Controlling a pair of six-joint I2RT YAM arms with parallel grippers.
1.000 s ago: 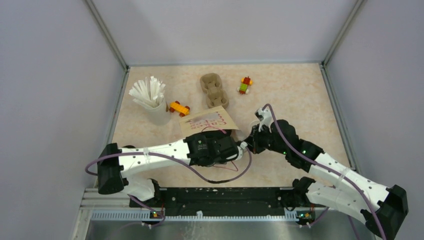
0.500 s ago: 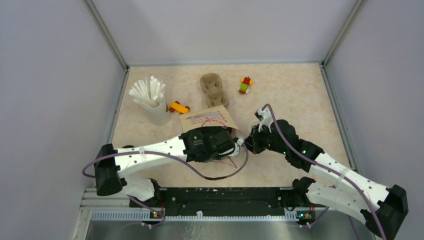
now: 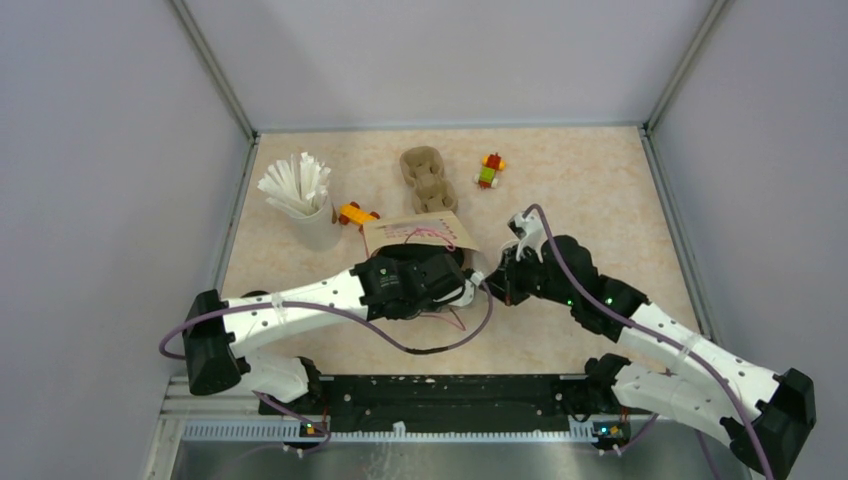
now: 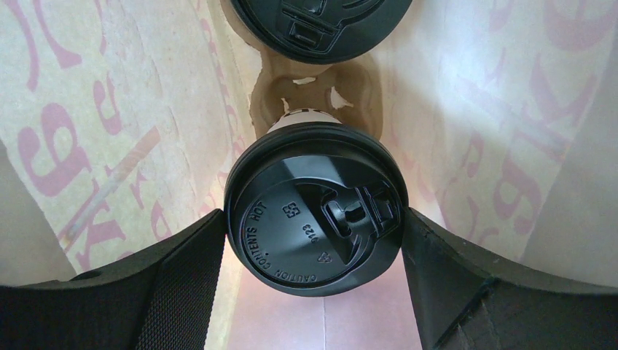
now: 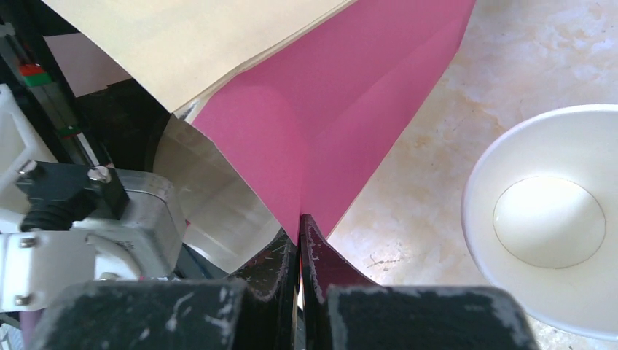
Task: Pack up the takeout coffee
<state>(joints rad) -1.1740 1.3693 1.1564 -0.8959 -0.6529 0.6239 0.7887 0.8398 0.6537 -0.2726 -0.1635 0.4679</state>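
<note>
A coffee cup with a black lid (image 4: 291, 197) is held above a brown pulp tray (image 4: 310, 87) inside a beige paper bag with pink print (image 3: 418, 231). My left gripper (image 4: 313, 226) reaches into the bag, and its fingers (image 4: 182, 270) press both sides of that lid. A second black-lidded cup (image 4: 321, 22) stands farther in on the same tray. My right gripper (image 5: 300, 222) is shut on the pink edge of the bag (image 5: 342, 124) at its mouth and holds it open. In the top view the left fingers are hidden in the bag and the right gripper (image 3: 497, 283) sits beside the mouth.
An empty white paper cup (image 5: 546, 219) stands just right of the bag mouth. A beige cup of white sticks (image 3: 300, 200) is at the back left. An empty pulp tray (image 3: 428, 180) and two toy brick cars (image 3: 357, 214) (image 3: 490, 170) lie behind the bag.
My left arm has pushed farther forward into the bag, and the bag has slid a little toward the back. The right gripper has kept hold of the bag's edge.
</note>
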